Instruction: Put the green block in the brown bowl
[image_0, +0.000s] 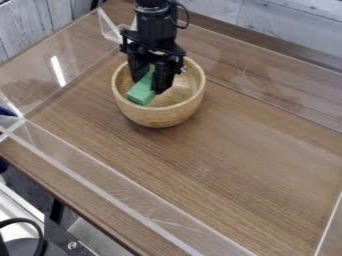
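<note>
The brown bowl (181, 108) sits on the wooden table toward the back left. Inside it the green block (139, 90) stands tilted, its lower end near the bowl's floor on the left side. My black gripper (155, 78) reaches straight down into the bowl, and its fingers (166, 72) close around the upper part of the block. The block's top end is hidden behind the fingers.
Clear plastic walls (54, 70) border the wooden table (227, 170) on the left, front and back. A grey plank wall stands behind the table. Cables and a dark frame hang below the front left corner.
</note>
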